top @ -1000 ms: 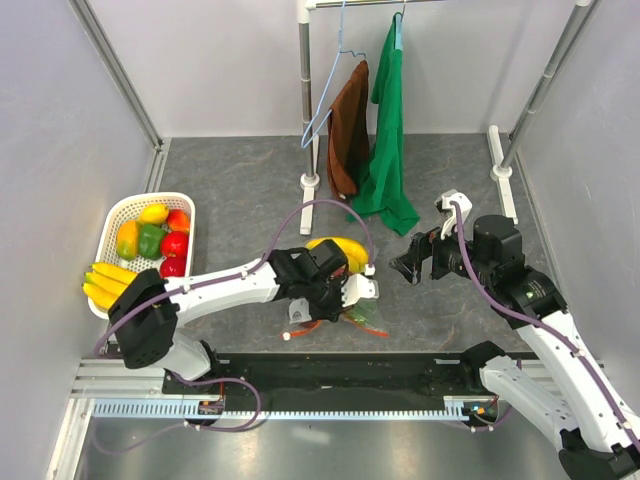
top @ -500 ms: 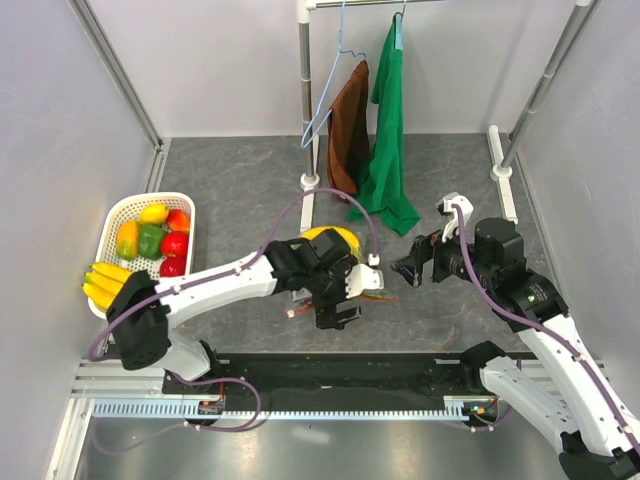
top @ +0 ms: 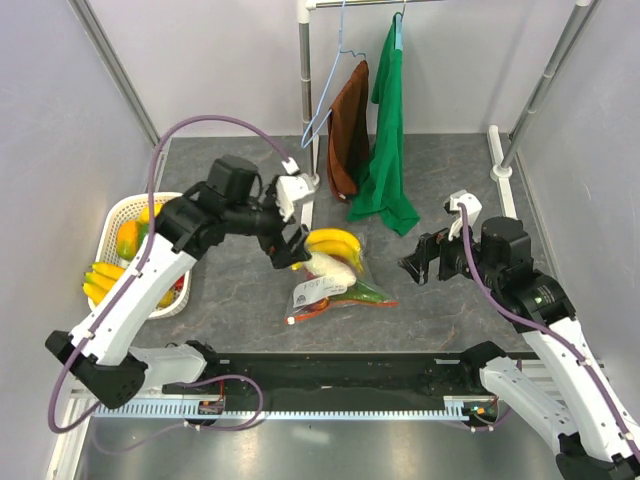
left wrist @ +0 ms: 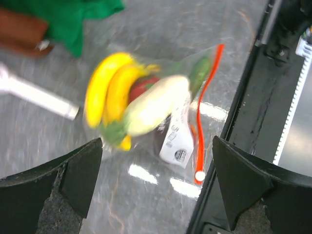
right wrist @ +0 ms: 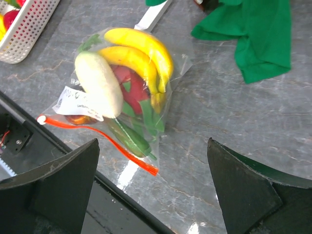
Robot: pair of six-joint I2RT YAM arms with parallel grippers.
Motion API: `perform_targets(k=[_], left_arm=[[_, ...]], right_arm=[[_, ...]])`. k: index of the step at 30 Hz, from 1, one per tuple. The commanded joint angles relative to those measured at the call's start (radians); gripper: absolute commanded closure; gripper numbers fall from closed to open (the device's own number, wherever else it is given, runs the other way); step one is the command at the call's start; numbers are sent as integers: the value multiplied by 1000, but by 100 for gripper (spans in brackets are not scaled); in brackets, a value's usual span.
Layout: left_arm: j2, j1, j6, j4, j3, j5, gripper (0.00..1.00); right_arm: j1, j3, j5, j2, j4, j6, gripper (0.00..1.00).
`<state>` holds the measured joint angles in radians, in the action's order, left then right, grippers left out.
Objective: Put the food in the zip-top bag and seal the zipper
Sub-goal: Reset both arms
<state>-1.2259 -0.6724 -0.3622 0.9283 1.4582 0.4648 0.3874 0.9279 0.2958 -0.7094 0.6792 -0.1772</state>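
Bag [top: 335, 285] lies on table [top: 230, 290], w/ bananas [top: 335, 242] inside at its far end & zipper [top: 312, 311] along its near edge, slider [top: 290, 320] at zipper's left end. Basket [top: 115, 215] sits well left of bag w/ fruit [top: 127, 240] in it; rack [top: 305, 100] w/ hung cloths [top: 385, 150] stands behind bag. Left gripper [top: 288, 250] hangs just behind-left of bag, right gripper [top: 420, 265] to bag's right, apart.
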Motion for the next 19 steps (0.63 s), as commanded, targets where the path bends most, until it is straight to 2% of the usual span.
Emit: perform_targets(k=[1, 3, 5, 6, 9, 15, 19], left_arm=[[87, 178, 136, 116, 21, 103, 0], [137, 287, 149, 119, -4, 80, 0], [166, 315, 144, 180, -5, 3, 0], [172, 324, 144, 202, -16, -91, 0], [222, 350, 166, 233, -86, -249, 0], [316, 390, 181, 216, -231, -296, 0], [324, 408, 177, 198, -251, -314, 0]], right_arm=[[-19, 49, -38, 17, 23, 33, 2], [-51, 42, -26, 33, 22, 27, 2], [-83, 35, -15, 47, 23, 18, 2], [-93, 26, -8, 56, 22, 16, 2], [-128, 3, 12, 67, 19, 1, 2], [-151, -55, 36, 106, 22, -4, 2], [-156, -37, 78, 91, 20, 4, 2]])
